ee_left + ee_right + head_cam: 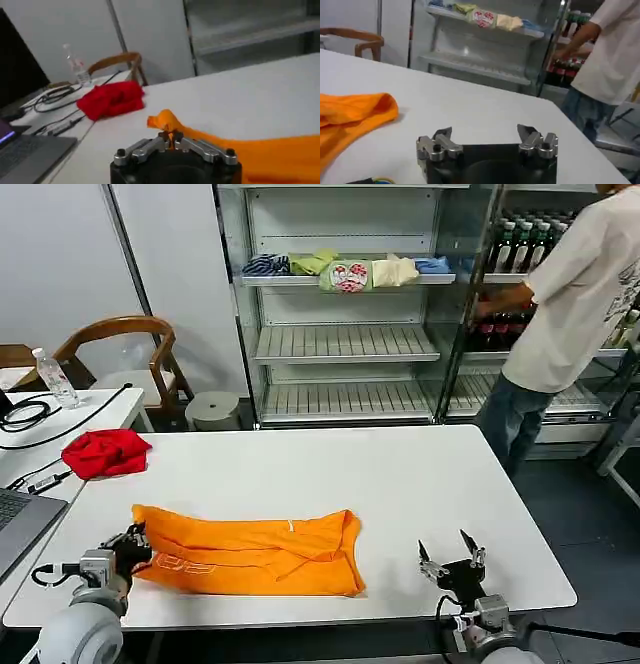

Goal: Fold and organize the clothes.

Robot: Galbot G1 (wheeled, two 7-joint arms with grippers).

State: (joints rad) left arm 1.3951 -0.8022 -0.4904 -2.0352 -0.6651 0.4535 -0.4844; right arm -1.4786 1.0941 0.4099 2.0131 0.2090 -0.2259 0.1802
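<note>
Your left gripper was clamped on the left end of the orange T-shirt, shirt lay crumpled along the white table's near edge, your right gripper sat fingers apart, empty, right of the shirt.

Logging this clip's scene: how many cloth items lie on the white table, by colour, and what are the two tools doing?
Orange T-shirt: 1, corner pinched in the shut left tool
Red cloth: 1
Total on the table: 2
Right tool: open, holding nothing, near the table's front edge
</note>
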